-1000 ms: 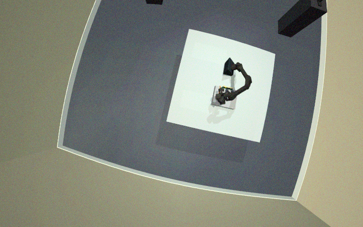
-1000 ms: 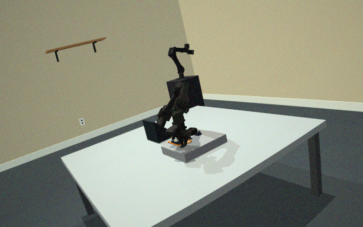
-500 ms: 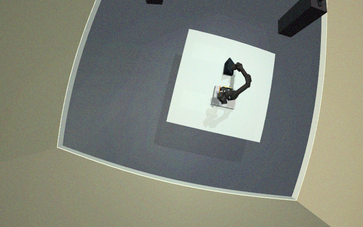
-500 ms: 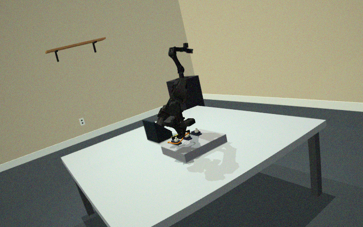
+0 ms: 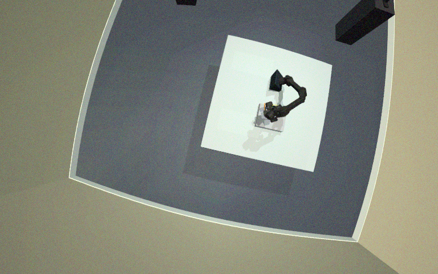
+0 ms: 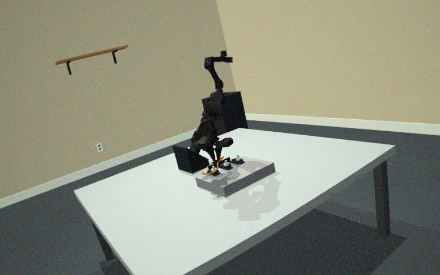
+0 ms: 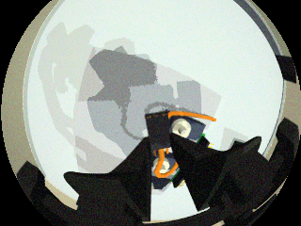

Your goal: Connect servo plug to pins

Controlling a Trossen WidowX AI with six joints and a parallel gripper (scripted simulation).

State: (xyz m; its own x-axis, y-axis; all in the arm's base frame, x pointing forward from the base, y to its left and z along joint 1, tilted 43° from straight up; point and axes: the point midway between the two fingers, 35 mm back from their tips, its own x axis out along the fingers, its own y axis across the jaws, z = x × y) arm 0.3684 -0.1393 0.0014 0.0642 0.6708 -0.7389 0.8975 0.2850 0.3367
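My gripper (image 7: 159,138) (image 6: 216,160) is shut on the black flat plug (image 7: 158,128), above the grey block. The plug's holed end points up the wrist view; the orange wire (image 7: 193,115) (image 6: 222,157) loops below and beside it. Small dark servo units with white tops stand on the block; one servo (image 7: 182,127) (image 6: 226,164) is right of the plug in the wrist view. Thin yellow pins (image 7: 210,145) show by a green strip, partly behind the right finger. The coloured band and dot cannot be made out.
The grey block (image 5: 279,127) (image 6: 250,178) stands on the white table (image 5: 232,129) (image 6: 145,220). A dark box (image 5: 276,81) (image 6: 191,160) stands close behind the block, beside the arm. Another servo unit (image 6: 238,159) stands towards the block's far end.
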